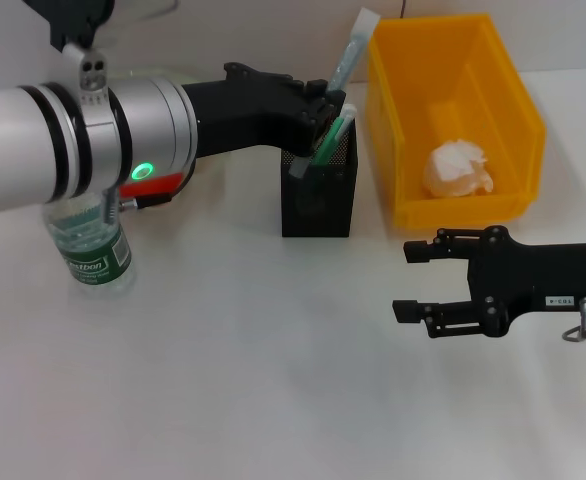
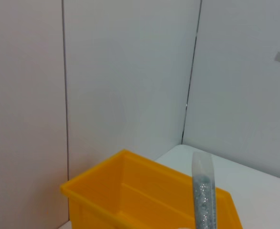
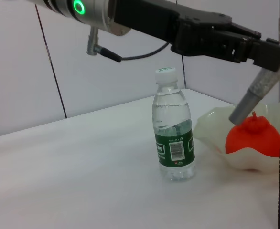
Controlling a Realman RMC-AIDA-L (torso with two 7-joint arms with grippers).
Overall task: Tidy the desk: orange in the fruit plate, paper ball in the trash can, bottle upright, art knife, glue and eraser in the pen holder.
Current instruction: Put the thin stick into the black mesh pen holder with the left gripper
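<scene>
Left tool (image 1: 325, 108) reaches in from the left, stretched level over the black mesh pen holder (image 1: 319, 190), clenched on the glue tube (image 1: 351, 50), whose lower end sits in the holder and top leans far-right. Right tool (image 1: 409, 281) hangs low over the surface (image 1: 243, 370) at near right, fingers released, pointing left. Paper ball (image 1: 458, 168) lies in the yellow trash can (image 1: 413, 120). Bottle (image 3: 173, 131) stands upright at left; orange (image 3: 253, 137) sits in the fruit plate (image 3: 211, 125).

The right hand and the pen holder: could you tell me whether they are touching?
Apart. The head view shows bare table between the right hand and the pen holder.
</scene>
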